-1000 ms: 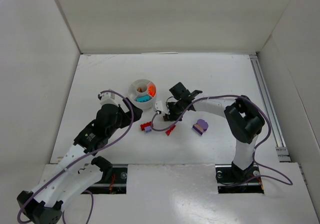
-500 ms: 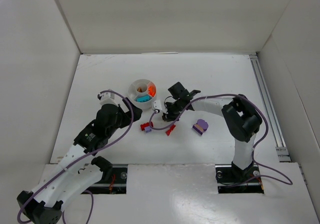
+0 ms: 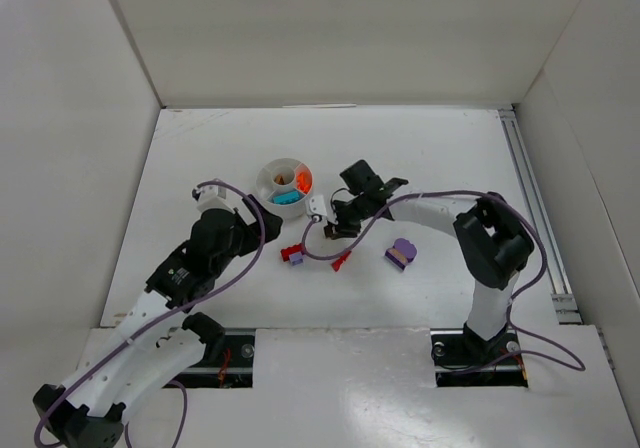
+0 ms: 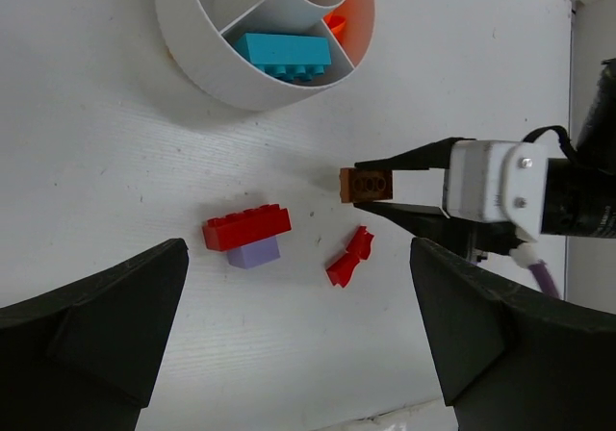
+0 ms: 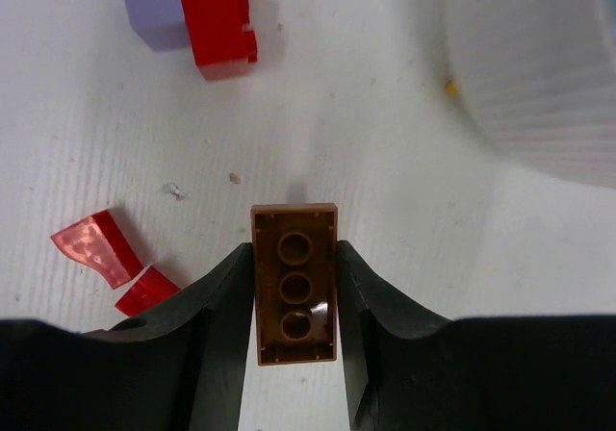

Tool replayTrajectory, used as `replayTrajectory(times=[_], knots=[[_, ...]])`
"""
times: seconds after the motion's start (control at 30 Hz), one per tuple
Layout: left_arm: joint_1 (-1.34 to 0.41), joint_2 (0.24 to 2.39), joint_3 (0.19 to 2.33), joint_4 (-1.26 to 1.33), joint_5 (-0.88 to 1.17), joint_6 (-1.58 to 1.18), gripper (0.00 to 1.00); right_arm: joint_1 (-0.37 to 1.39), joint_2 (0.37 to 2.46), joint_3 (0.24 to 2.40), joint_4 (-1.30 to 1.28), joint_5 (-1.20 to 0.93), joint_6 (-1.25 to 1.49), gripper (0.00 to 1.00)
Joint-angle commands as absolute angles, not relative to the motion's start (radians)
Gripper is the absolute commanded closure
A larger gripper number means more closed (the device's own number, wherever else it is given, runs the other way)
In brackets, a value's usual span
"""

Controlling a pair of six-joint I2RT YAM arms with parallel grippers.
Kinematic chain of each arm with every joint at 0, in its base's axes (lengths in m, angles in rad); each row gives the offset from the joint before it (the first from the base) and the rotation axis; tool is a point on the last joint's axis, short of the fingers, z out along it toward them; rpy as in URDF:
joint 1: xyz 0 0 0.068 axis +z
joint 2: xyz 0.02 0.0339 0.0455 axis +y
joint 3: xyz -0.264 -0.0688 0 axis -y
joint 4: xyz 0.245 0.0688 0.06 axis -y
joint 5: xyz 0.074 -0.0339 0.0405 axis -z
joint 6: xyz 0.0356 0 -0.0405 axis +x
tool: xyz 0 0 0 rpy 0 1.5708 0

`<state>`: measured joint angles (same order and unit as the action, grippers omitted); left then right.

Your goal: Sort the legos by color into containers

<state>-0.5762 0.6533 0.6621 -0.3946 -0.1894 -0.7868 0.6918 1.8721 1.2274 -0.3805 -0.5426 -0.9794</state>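
Dish (image 4: 197, 61) near brown brick (image 5: 295, 296); red pieces (image 5: 219, 17) alongside.

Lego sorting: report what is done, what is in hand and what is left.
Done: a teal brick and orange pieces lie in separate compartments of the white dish. In hand: the right gripper is shut on a brown brick near the dish. Left: a red brick joined to a lilac brick, two red translucent pieces and a purple-and-tan stack on the table.
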Motion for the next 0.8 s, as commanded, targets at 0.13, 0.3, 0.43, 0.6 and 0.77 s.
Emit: replayTrajectory(times=[0.13,0.3,0.43,0.6,0.77], knots=[[-0.58,0.583,0.673,-0.399,-0.261,-0.822,0.01,0.67,1.753,1.365,-0.267,-0.73,-0.98,0.69],[-0.58,0.574,0.692,-0.399,-0.27,-0.822,0.01,0.67,1.787,1.5,-0.181,-0.79,-0.957,0.69],[-0.58,0.613,0.713,-0.411,-0.281,-0.822,0.01,0.67,1.885,1.652,-0.112,-0.821,-0.891,0.69],[-0.58,0.635,0.732,-0.43,-0.299,-0.822,0.01,0.67,2.002,1.765,-0.02,-0.857,-0.801,0.69],[-0.58,0.644,0.752,-0.439,-0.31,-0.822,0.01,0.67,2.085,1.824,0.058,-0.876,-0.739,0.69]])
